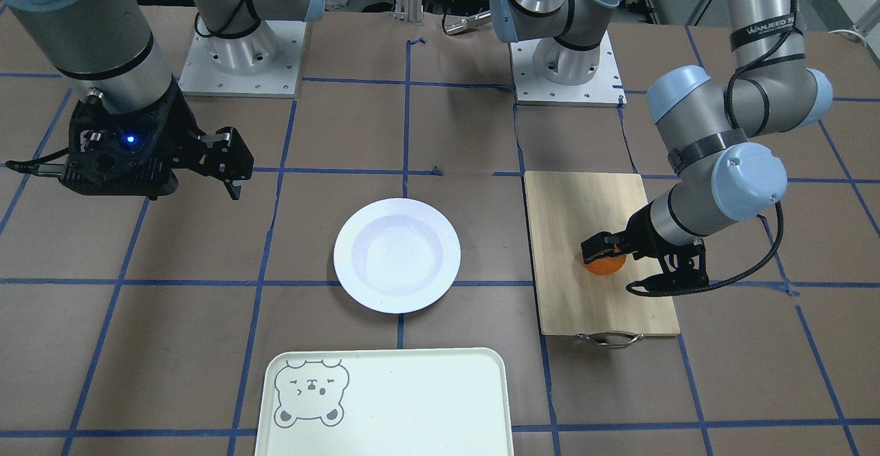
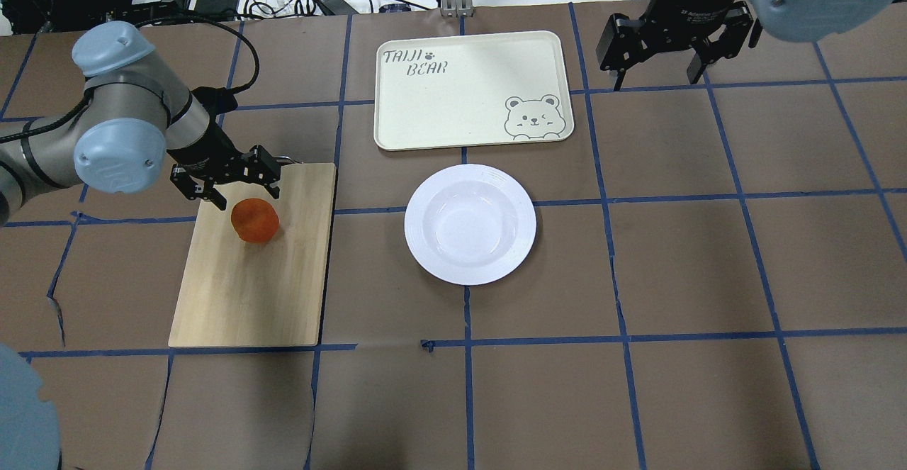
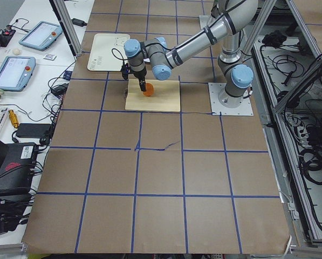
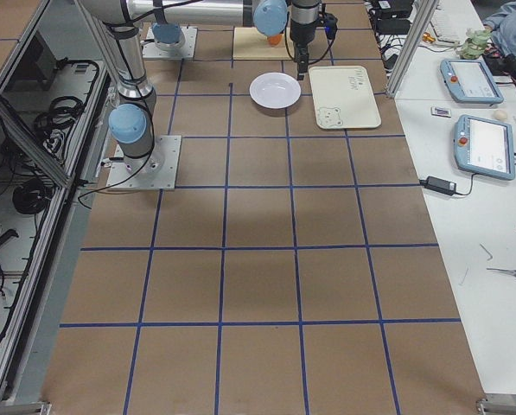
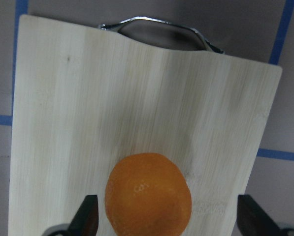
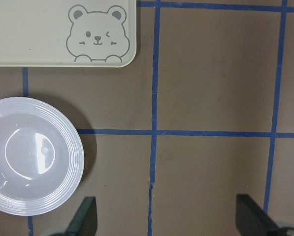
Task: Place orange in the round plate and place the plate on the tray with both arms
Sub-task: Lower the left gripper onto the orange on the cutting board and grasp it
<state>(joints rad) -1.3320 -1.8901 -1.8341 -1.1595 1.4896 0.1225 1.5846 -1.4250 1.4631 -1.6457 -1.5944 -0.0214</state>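
The orange lies on a bamboo cutting board at my left. My left gripper hovers open at the orange; in the left wrist view the orange sits between the spread fingers, nearer one of them, and I cannot tell whether it touches. The empty round plate rests on the table's middle. Beyond it lies the tray, also empty, with a bear drawing. My right gripper hangs open above the table to the right of the tray, holding nothing.
The cutting board has a metal handle at its far end. Blue tape lines grid the brown table cover. Both arm bases stand at the robot's side. Cables and devices lie beyond the tray's edge.
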